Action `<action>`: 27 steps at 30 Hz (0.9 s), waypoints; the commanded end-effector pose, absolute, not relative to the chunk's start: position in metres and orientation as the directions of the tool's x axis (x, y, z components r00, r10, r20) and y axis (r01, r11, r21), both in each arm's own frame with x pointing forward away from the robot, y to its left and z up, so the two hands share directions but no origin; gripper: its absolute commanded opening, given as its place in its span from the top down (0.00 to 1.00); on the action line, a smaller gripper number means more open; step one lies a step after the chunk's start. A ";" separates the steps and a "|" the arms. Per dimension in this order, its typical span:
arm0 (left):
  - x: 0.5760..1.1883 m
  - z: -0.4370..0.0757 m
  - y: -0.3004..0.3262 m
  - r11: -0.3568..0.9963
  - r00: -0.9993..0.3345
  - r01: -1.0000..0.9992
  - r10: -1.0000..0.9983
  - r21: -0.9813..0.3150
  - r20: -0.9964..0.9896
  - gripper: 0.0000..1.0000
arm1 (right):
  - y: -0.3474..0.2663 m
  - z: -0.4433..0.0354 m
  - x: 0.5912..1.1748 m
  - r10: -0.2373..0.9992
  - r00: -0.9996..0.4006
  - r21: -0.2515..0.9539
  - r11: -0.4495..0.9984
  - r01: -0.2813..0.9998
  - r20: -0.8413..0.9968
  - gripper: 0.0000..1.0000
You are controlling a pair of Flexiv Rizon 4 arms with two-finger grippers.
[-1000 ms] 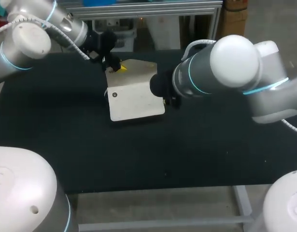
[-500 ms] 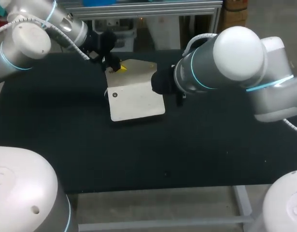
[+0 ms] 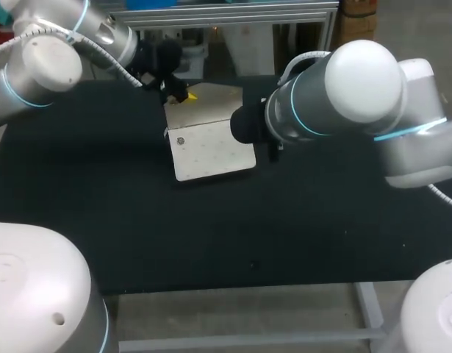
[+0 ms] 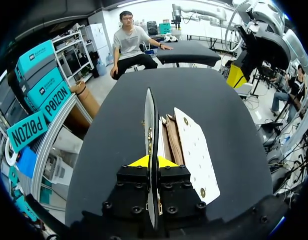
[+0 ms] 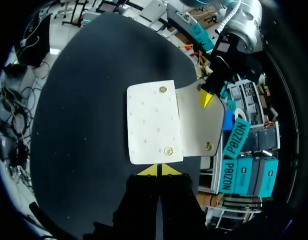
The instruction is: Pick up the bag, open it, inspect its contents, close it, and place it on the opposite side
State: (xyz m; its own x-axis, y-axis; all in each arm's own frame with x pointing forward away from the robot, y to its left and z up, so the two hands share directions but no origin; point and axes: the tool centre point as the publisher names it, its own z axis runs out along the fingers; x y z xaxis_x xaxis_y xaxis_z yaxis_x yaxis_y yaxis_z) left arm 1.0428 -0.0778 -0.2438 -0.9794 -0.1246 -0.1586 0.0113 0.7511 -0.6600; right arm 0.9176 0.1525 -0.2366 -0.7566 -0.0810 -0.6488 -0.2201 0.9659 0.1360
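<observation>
Right arm [image 3: 343, 95]: enters from the right edge, hangs its thick elbow joint high over the middle of the table, points the wrist toward the bag's near-right side. Left arm [image 3: 49, 59]: enters from the far left corner, stretches along the table's far edge, drops its wrist at the bag's far-left corner. Black table [image 3: 211, 235]: matte, dark, spreads under both arms. Cream bag [image 3: 214, 154]: hangs from the left gripper over the far half of the table, near the middle, between the two wrists, and stands open. Flap [image 3: 211, 105]: raised off the body, shows edge-on in the left wrist view, upright between the fingers. Left gripper [image 4: 152, 161]: pinches that flap from both sides, yellow tips tight against it. Right gripper [image 5: 159, 170]: holds its yellow tips pressed together with nothing between them, just beside the body's edge; cannot tell whether touching. Brown lining [image 4: 173, 142]: shows in the gap between flap and body. Brass snaps: one on the body's corner [image 5: 168, 150], one on the flap's underside [image 5: 208, 146].
</observation>
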 end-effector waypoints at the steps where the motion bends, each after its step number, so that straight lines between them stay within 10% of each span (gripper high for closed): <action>1: 1.034 -0.236 -0.080 0.756 -0.978 0.008 -0.130 -0.655 -0.161 1.00 | 0.153 -0.236 0.917 -0.082 -0.757 0.133 0.967 -0.219 -0.648 1.00; 27: 1.025 -0.241 -0.088 0.763 -0.983 -0.004 -0.122 -0.646 -0.137 1.00 | 0.158 -0.241 0.928 -0.108 -0.725 0.104 0.965 -0.241 -0.680 1.00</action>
